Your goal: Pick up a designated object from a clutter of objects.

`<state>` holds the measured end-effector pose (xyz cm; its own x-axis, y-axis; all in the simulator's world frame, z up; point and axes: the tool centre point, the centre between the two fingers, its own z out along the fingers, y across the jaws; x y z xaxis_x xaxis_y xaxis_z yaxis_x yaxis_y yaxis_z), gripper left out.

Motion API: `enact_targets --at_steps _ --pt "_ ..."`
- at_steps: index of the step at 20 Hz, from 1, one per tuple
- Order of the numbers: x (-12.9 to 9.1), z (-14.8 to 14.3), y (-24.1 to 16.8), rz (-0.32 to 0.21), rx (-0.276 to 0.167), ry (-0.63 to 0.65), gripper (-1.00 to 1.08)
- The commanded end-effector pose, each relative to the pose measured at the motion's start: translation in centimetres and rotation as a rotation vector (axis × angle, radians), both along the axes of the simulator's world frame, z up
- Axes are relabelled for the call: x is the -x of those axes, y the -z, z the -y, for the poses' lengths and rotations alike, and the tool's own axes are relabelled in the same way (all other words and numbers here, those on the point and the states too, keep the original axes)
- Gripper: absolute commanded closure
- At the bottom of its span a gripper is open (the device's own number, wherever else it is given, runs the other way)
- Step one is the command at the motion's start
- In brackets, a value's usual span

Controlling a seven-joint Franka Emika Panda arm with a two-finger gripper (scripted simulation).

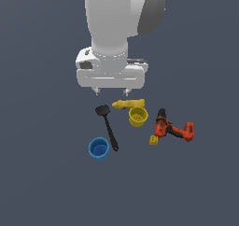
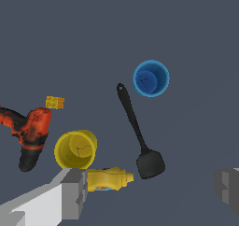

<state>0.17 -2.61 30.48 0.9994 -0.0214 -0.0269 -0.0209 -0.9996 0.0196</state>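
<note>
A: Target noted: slim black spatula, lying flat on the dark grey floor. Squarish flat blade at the far end, long thin handle running nearward to a rounded tip.

B: Neighbours?

A: Open-topped blue cup stands upright just beside the handle tip, on the exterior view's left. Upright yellow cup sits to the right of the handle, apart from it. Yellow bottle lies just beyond that cup, right of the blade.

B: Further right?

A: Tiny yellow cube, then an orange-and-black power drill on its side, well apart from the spatula.
</note>
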Motion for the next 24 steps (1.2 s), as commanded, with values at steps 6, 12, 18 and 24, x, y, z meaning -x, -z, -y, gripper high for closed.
enact_targets --at_steps 6,12,18,24 --pt "0.1 -0.4 -0.3 -0.002 0.011 -0.034 -0.92" --pt "0.3 -0.9 -0.9 -0.004 0.025 -0.065 -0.92" --pt "0.1 -0.7 -0.1 -0.004 0.021 -0.073 -0.92" --pt "-0.1 -0.3 2.6 -0.002 0.015 -0.113 -0.92"
